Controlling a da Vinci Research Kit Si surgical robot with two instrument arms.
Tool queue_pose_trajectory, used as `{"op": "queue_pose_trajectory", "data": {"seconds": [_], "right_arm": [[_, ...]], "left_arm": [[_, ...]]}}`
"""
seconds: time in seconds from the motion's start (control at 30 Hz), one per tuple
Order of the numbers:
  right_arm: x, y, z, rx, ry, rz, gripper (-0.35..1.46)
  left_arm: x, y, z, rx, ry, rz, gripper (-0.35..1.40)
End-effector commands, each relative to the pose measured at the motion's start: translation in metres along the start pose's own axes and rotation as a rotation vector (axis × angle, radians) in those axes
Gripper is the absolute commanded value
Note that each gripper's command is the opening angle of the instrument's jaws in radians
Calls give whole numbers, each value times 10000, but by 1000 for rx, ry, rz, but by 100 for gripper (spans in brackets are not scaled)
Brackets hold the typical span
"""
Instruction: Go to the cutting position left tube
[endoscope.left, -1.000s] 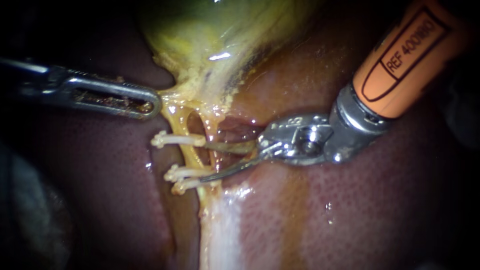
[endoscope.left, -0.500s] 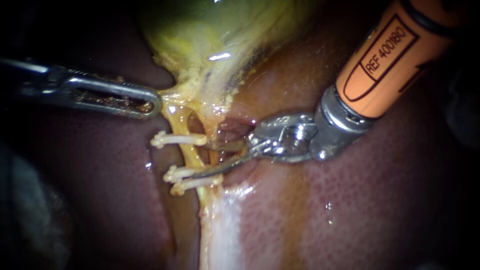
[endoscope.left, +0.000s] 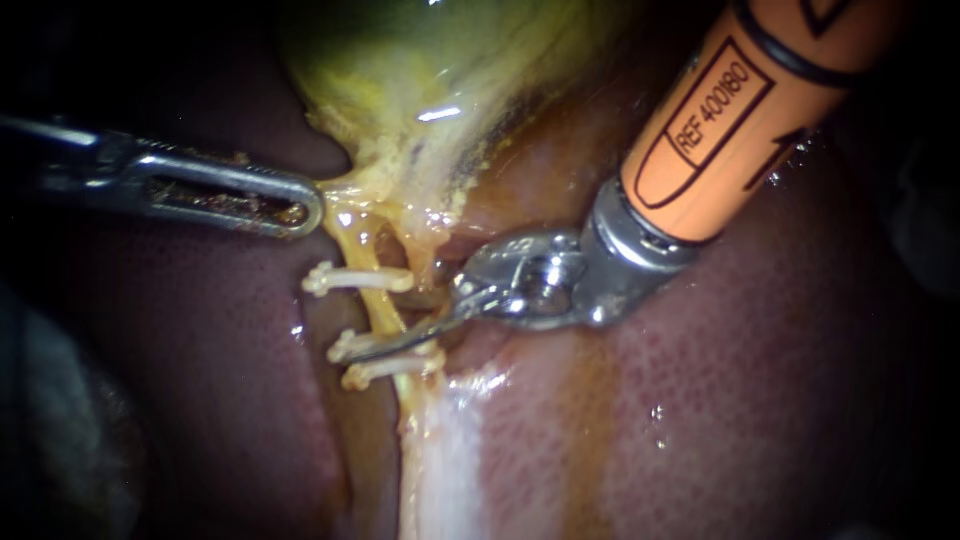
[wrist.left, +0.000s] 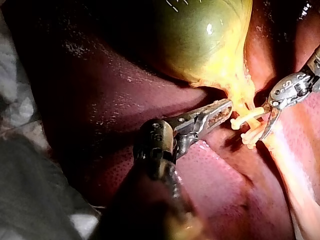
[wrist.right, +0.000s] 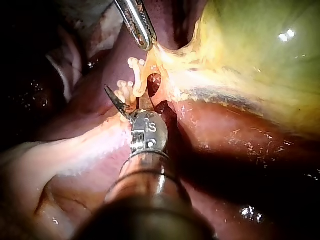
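Observation:
The yellow left tube (endoscope.left: 384, 314) runs down from the gallbladder (endoscope.left: 430, 70) and carries one pale clip (endoscope.left: 355, 279) above and two clips (endoscope.left: 385, 358) below. My right instrument (endoscope.left: 395, 322), on an orange shaft, has its blades open astride this tube between the upper clip and the lower pair. Its lower blade lies in front of the tube; the upper one passes behind. My left instrument (endoscope.left: 300, 205) is shut on the yellow tissue at the gallbladder's neck and holds it to the left. In the right wrist view the right instrument (wrist.right: 127, 100) shows one blade beside the clips (wrist.right: 126, 87).
Dark red liver (endoscope.left: 720, 400) lies on both sides and beneath. A pale whitish band of tissue (endoscope.left: 440, 460) continues down from the clips. A second yellow strand (endoscope.left: 425, 255) stands just right of the left tube. Grey cloth (wrist.left: 30, 190) lies behind my left instrument (wrist.left: 217, 111).
My right instrument has slid leftward along the liver; its open blades went from beside the tube to astride it between the clips. My left instrument has held still.

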Motion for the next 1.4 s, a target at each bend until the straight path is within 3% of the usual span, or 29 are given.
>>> {"op": "queue_pose_trajectory", "data": {"seconds": [0.03, 0.3, 0.4, 0.47, 0.77, 1.13, 1.4], "right_arm": [[1, -1, 4, 8, 12, -2, 125], [14, 1, 21, 10, 34, 1, 125], [16, 3, 22, -14, 71, 9, 125], [17, 4, 23, 3, 102, 9, 125], [22, 2, 24, 22, 134, 29, 123], [44, -31, 20, 113, 195, 35, 125], [51, -44, 23, 151, 213, 32, 125]], "left_arm": [[0, 0, 0, 0, 0, 0, -35], [0, 0, 0, 0, 0, 0, -35], [0, 0, 1, 0, 0, 0, -35], [0, 0, 1, 1, 0, 0, -35], [0, -1, 1, -2, 2, 0, -35], [0, -1, 1, -2, 2, 0, -35], [0, -1, 1, -2, 2, 0, -35]]}}
